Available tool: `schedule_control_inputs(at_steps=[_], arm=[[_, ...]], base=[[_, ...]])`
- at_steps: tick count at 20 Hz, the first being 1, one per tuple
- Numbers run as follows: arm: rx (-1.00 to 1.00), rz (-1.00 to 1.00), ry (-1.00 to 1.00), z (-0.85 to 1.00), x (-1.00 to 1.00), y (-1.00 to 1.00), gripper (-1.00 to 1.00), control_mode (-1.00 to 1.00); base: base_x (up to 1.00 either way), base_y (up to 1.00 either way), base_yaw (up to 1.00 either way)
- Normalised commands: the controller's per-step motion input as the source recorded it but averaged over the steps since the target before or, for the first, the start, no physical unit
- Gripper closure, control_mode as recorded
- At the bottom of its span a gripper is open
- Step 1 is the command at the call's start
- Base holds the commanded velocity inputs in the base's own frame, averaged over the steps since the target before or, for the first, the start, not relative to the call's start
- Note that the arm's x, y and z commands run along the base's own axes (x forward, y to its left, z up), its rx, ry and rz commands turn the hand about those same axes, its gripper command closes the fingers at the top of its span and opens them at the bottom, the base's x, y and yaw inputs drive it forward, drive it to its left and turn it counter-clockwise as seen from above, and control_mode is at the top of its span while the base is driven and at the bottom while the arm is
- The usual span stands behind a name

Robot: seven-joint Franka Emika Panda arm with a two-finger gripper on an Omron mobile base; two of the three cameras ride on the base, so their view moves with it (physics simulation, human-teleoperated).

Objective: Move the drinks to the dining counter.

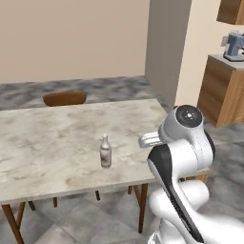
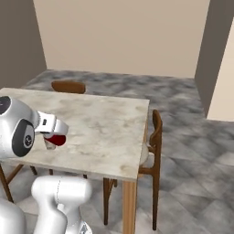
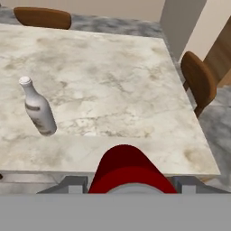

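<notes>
While over the dining counter point(image 3: 135, 90), the pincer point(image 3: 128, 187) grips the red can point(image 3: 126, 173).

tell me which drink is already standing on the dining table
The slim bottle with the whitish neck: it stands upright on the marble table. The red can sits between the gripper's fingers.

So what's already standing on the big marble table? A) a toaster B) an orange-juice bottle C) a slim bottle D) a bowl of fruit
C: a slim bottle with a pale neck stands upright on the marble table, while the red can sits between the gripper fingers at the table's near edge.
</notes>
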Motion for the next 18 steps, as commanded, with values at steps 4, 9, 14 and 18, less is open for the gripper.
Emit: schedule_control_inputs(at_steps=[4,9,14,18], arm=[[0.00,0.00,0.00,0.00,0.00,0.00,1.00,1.00],[0.00,0.00,0.00,0.00,0.00,0.00,1.00,1.00],[0.00,0.00,0.00,0.00,0.00,0.00,1.00,1.00],[0.00,0.00,0.00,0.00,0.00,0.00,1.00,-1.00]], base=[[-0.02,0.04,-0.18],[-0.12,0.19,-0.09],[-0.35,0.55,-0.24],[-0.03,0.06,-0.05]])
